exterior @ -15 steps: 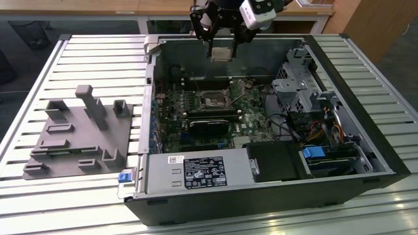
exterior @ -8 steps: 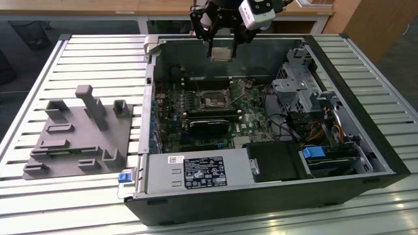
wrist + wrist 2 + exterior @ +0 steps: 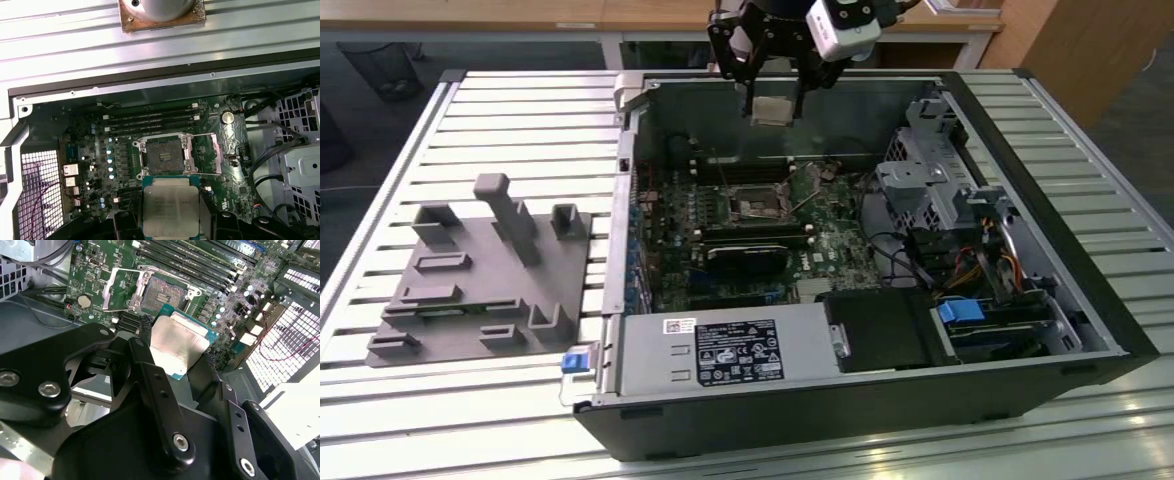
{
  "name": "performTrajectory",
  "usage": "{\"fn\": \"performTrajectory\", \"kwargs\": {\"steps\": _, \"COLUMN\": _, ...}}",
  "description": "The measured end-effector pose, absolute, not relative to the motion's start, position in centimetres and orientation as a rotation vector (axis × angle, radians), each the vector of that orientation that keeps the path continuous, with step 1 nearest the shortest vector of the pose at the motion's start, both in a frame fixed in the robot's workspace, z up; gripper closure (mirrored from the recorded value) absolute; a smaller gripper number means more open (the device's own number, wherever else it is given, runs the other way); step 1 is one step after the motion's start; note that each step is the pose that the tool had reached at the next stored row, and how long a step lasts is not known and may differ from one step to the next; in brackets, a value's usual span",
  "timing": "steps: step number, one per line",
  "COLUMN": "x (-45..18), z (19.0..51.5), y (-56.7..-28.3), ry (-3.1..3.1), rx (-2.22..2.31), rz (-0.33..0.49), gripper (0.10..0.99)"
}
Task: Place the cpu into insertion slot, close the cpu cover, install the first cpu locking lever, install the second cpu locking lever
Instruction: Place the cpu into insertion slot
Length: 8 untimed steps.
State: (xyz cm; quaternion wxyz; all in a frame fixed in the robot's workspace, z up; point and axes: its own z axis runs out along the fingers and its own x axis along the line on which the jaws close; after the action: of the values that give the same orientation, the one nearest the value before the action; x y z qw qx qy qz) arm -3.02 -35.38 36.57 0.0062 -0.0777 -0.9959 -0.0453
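Claw: the gripper (image 3: 774, 98) is closed on the cpu (image 3: 170, 210), held by its edges.
Slot: the insertion slot (image 3: 163, 156) is left exposed at the middle of the board (image 3: 230, 167) (cpu cover (image 3: 218, 154) seemingly raised).
Care: the cpu is best kept level and squared.

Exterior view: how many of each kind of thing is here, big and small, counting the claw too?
computer case, open: 1
grey holder block: 1
claw: 1
cpu, held in the claw: 1
insertion slot, empty: 1
Total: 5
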Motion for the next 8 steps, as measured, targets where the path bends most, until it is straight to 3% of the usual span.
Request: {"fn": "performTrajectory", "kwargs": {"steps": 8, "x": -3.02, "z": 36.57, "y": -35.38, "ry": -3.115, "rx": -0.274, "rz": -0.142, "gripper": 0.545}}
